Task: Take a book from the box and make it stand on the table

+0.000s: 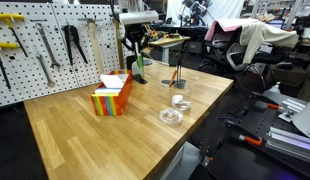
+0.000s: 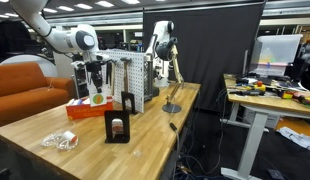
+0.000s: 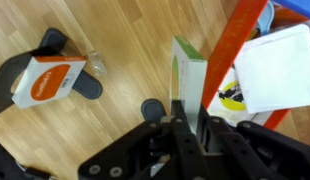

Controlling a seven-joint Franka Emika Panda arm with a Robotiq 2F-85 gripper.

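Tool (image 3: 191,128): clamped on the book (image 3: 187,78). The wrist view shows the two fingers (image 3: 178,128) pressed against either face of the thin volume, whose green edge is turned toward the camera. In an exterior view the tool (image 1: 136,50) hangs with its fingers pointing down, and the book (image 1: 139,68) hangs below them in a near-upright attitude.

Position of the book: out of the box (image 1: 112,97), just beyond it and above the desk (image 1: 85,140). Whether its lower edge touches the desk cannot be determined.

The box: standing on the desk, rainbow-striped side visible. In the wrist view its orange wall (image 3: 245,40) runs just beside the held book. On the far side of that wall from the book sits a white-faced book (image 3: 280,65).

Other items, relative to the box:
- A black holder carrying an orange-and-white card (image 3: 50,80) lies well apart from the box, on the opposite side of the held book.
- Two clear items (image 1: 173,116) rest on the desk, well apart from the box toward the desk's outer edge.
- A pegboard hung with hand tools (image 1: 45,50) stands behind the box.
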